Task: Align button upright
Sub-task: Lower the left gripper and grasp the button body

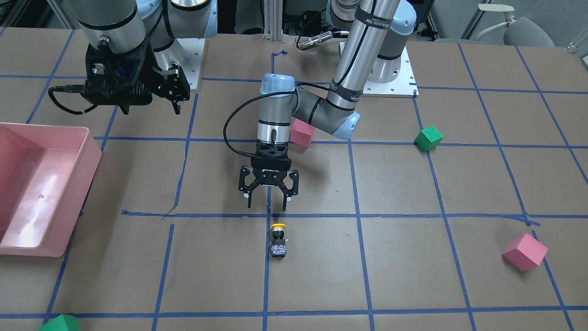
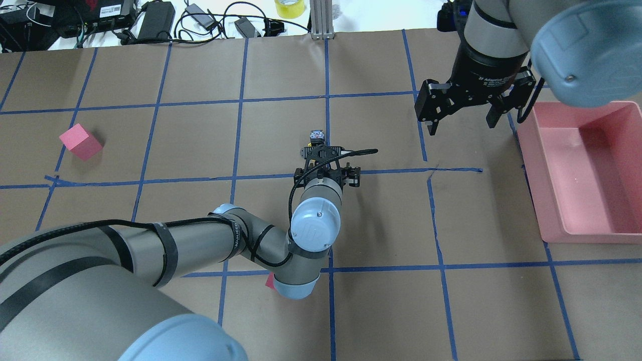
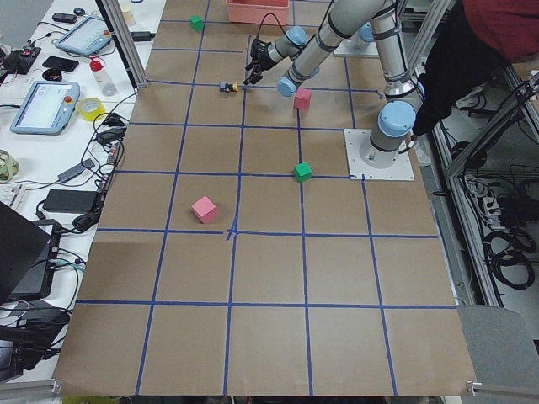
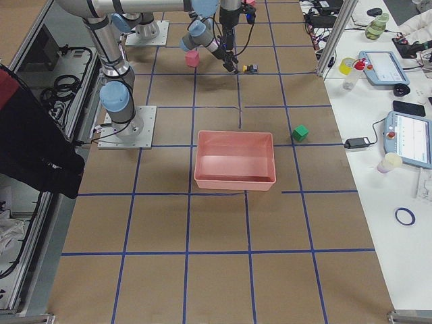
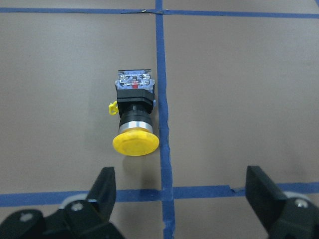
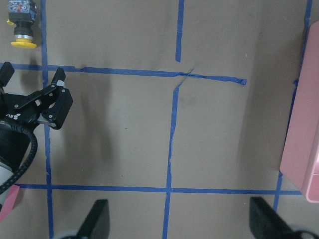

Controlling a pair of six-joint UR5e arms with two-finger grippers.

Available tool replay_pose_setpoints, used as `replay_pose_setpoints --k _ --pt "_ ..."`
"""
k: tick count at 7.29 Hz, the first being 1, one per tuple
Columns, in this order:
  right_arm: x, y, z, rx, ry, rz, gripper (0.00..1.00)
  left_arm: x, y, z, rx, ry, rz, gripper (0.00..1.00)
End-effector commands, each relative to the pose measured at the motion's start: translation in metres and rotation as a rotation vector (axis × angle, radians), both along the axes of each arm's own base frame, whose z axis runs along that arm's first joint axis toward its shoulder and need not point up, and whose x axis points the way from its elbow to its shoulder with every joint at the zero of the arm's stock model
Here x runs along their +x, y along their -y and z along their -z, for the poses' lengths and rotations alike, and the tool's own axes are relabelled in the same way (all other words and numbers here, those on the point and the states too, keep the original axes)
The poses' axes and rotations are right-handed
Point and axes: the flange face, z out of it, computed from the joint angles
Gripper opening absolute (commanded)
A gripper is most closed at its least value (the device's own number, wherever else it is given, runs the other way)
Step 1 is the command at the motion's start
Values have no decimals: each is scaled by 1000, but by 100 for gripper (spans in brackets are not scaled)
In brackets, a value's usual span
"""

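Robotics lab. Two arms [image 3: 389, 59] bolted through steel plates [image 3: 379, 156] onto a big table [image 1: 413, 276] papered brown, with a blue tape grid [image 1: 358, 257] laid across it. Teach pendants [image 4: 412, 138] on the side bench [image 4: 378, 196]. Power bricks [image 2: 156, 20] and cables [image 2: 215, 10] heaped along one edge. Aluminium frame post [image 2: 320, 20], tape roll [image 2: 290, 7], office chair [image 1: 519, 27] nearby.

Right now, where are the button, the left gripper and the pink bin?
button [image 5: 134, 102]: left wrist view, black body.
left gripper [image 1: 267, 201]: front-facing view, midway between fingertips.
pink bin [image 2: 589, 237]: overhead view, near rim.
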Motion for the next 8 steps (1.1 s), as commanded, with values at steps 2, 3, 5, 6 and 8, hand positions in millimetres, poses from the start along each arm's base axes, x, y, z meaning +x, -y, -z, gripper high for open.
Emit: replay_pose_setpoints --k 2,3,5,6,8 --pt "1 0 -1 -1 7 -1 100 1 -2 18 -14 18 22 91" --pt "0 0 -1 -1 6 -1 100 1 -2 23 -16 36 38 91" --pt "0 0 -1 -1 4 -1 100 2 -3 27 -22 34 39 90" --pt "0 0 -1 -1 6 -1 100 3 -4 31 -16 42 36 90" --pt "0 0 -1 -1 4 -2 100 5 -7 34 -18 48 32 87"
